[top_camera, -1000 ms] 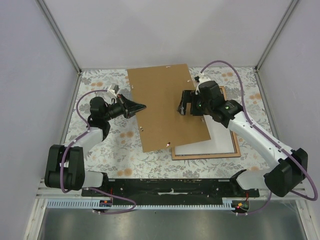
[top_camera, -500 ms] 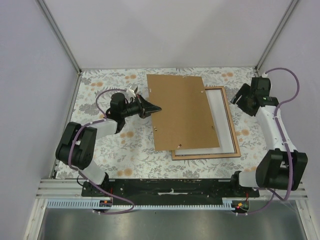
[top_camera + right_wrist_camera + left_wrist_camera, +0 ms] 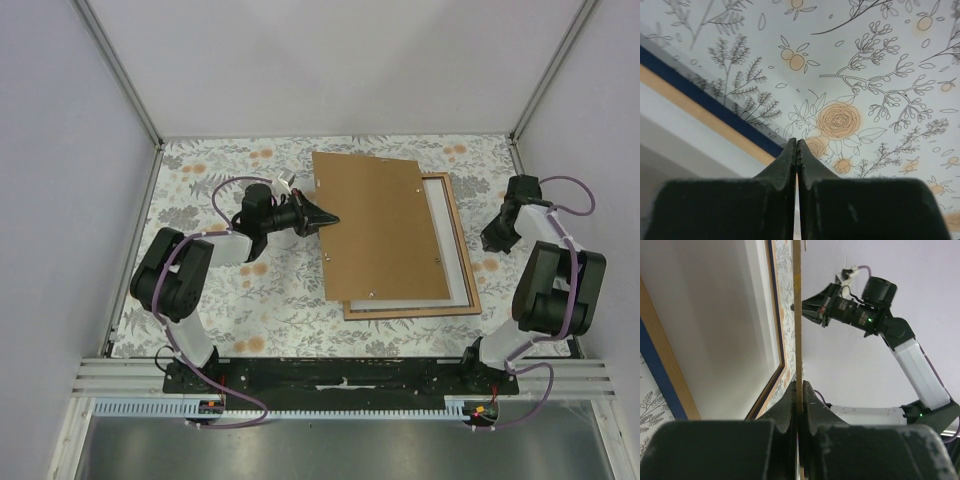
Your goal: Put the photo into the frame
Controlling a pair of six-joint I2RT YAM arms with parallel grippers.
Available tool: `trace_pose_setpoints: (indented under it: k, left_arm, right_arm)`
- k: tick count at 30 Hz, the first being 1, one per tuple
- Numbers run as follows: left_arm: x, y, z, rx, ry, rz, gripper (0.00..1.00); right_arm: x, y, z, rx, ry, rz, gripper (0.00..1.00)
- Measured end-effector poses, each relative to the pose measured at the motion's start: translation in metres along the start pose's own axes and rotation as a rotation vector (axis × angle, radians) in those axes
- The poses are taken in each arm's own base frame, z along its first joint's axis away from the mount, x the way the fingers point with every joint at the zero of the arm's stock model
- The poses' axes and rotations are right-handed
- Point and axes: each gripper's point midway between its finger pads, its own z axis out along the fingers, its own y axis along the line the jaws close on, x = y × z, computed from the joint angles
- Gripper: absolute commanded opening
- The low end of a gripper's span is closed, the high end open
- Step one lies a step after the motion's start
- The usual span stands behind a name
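Observation:
The frame [image 3: 466,262] lies back-up on the floral table, right of centre, its wood-coloured rim showing. A white sheet [image 3: 450,235] lies inside it, apparently the photo with its plain reverse up. The brown backing panel [image 3: 380,225] covers most of both, tilted slightly. My left gripper [image 3: 333,219] is shut on the panel's left edge; in the left wrist view the panel [image 3: 797,315] runs edge-on between the fingers [image 3: 788,402], above the frame [image 3: 670,375]. Right of the frame, my right gripper [image 3: 491,240] is shut and empty, hanging over the tablecloth beside the frame's blue edge [image 3: 705,100].
The table carries a floral cloth [image 3: 250,290] and is walled by white panels with metal posts on the left, back and right. The right arm [image 3: 860,315] shows beyond the panel in the left wrist view. Both arm bases sit on the black rail [image 3: 330,375] at the near edge.
The left gripper has carried the backing panel rightward over the frame. The right gripper drew back to the right of the frame and shut.

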Motion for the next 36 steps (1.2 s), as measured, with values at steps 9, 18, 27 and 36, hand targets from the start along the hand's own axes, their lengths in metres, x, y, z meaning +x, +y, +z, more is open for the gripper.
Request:
trace_pose_setpoints:
  k: [9,18,27,36]
  left_arm:
    - [0.0,0.001,0.001,0.001,0.003,0.001,0.02]
    - [-0.003,0.004,-0.006,0.008,0.022,0.004,0.02]
    - [-0.018,0.015,-0.019,-0.001,0.012,0.015,0.02]
    - [-0.021,0.029,-0.012,-0.025,0.08,0.056,0.02]
  right_arm:
    - [0.029,-0.007,0.035,0.065,0.13,0.0,0.0]
    - [0.055,0.015,0.031,0.03,0.152,-0.082,0.02]
    - [0.092,0.056,0.02,-0.057,0.197,-0.175,0.05]
    - [0.111,0.077,0.014,-0.124,0.233,-0.227,0.22]
